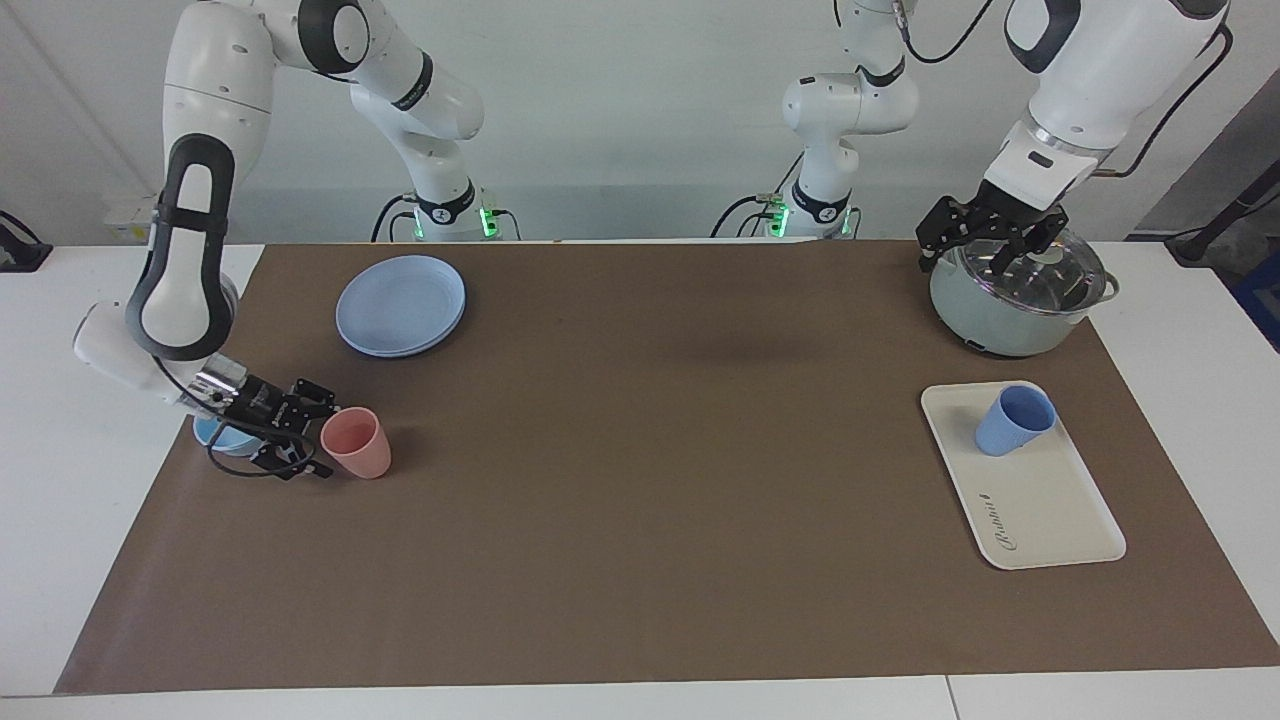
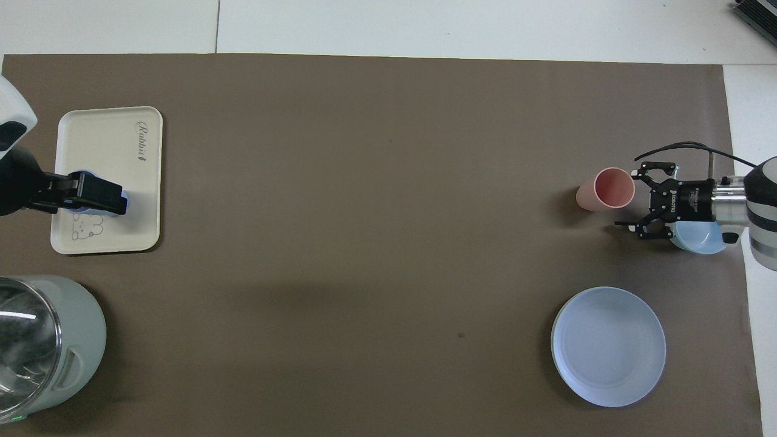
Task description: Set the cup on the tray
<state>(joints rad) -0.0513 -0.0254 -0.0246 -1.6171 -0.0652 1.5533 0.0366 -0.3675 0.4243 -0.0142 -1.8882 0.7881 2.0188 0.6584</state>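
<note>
Cream-white rectangular tray [image 1: 1050,510] carries the periwinkle-blue plastic tumbler [image 1: 1014,420]; left gripper [image 1: 990,245] hangs open, empty, over the tray beside a lidded grey-green pot [image 1: 1010,320]; right gripper [image 1: 305,435], fingers spread, flanks a salmon-pink tumbler [image 1: 357,443].

The cup [image 1: 1013,421] stands on the tray [image 1: 1050,510] at the left arm's end, farther out than the pot [image 1: 1015,300].

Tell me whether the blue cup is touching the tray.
Touching. The facing view shows the cup standing upright on the tray, its base on the tray's surface with no gap beneath.
</note>
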